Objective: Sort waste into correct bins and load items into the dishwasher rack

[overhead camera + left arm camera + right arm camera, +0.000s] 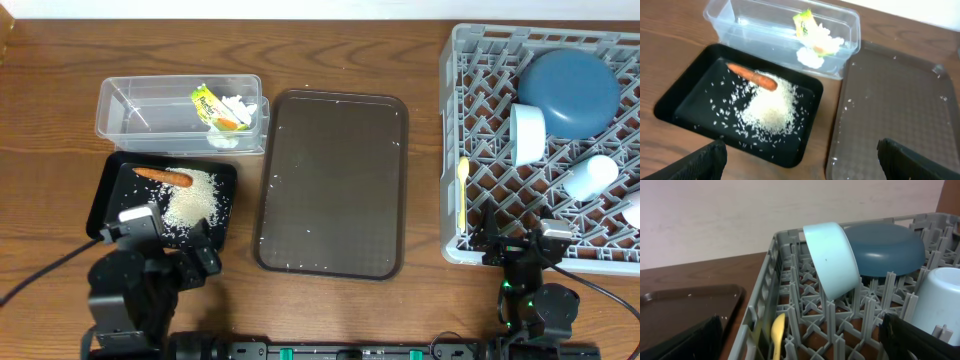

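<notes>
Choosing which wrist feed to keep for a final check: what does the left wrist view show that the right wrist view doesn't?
Only left wrist: the black tray holding the carrot and rice, and the clear tub with the wrapper and tissue. Only right wrist: the grey rack holding the bowl, blue bowl, yellow spoon and a pale cup. Both: the brown serving tray.

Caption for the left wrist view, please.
Carrot and rice lie in the black tray; wrapper and tissue sit in the clear tub.
</notes>
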You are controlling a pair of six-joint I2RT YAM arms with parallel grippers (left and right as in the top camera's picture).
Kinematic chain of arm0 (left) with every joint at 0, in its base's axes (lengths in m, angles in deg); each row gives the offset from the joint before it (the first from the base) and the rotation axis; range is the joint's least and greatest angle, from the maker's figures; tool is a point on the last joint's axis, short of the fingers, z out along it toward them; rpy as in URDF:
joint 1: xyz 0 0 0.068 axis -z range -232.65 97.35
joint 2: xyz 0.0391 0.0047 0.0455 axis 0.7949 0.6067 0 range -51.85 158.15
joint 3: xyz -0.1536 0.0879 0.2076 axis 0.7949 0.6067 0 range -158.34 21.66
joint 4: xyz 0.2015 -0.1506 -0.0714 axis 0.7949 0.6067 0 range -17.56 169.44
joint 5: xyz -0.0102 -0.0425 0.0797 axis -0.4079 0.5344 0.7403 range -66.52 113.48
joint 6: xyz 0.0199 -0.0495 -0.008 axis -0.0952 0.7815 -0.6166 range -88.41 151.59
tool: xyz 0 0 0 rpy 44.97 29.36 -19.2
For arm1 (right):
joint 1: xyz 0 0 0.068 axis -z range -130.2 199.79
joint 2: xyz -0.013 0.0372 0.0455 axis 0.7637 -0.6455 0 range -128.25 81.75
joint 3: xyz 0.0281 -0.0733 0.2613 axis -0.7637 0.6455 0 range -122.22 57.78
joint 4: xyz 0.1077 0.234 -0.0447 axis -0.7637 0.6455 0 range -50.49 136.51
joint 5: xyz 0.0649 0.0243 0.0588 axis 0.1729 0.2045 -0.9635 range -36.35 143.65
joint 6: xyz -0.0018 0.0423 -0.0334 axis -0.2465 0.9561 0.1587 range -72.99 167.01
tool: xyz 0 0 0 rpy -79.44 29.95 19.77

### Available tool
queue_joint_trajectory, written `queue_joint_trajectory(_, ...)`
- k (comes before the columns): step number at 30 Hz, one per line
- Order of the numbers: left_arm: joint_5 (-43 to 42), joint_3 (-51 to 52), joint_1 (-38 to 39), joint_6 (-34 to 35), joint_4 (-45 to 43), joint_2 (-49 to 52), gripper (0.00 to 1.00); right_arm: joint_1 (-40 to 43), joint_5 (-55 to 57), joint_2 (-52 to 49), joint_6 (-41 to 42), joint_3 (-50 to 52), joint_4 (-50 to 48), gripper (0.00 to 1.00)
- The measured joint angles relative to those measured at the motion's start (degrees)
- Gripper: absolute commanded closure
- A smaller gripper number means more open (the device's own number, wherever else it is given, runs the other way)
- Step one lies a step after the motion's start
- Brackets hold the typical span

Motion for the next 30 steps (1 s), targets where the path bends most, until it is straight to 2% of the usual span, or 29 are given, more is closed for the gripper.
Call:
queue_joint_trajectory(4,-0.02,9.31,0.00,-0.04,-7.91,-4.44,0.02,0.00,0.02,0.00,0.00,0.00,-0.02,0.01)
queue_joint_trajectory(12,0.00,28.81,0.04,-0.55,-29.55,-14.91,0.02,0.00,0.00,0.00,-0.04,0.00,0.02,0.01)
queue_joint_trajectory(21,0.00,41.18,0.66,-0.90,-46.62,-22.40,0.02,0.00,0.02,0.00,-0.13,0.00,-0.04,0.01)
queue_joint_trajectory(30,-0.04,42.21,0.98,-6.97,-47.98,-22.62,0.02,0.00,0.00,0.00,-0.13,0.00,0.00,0.01)
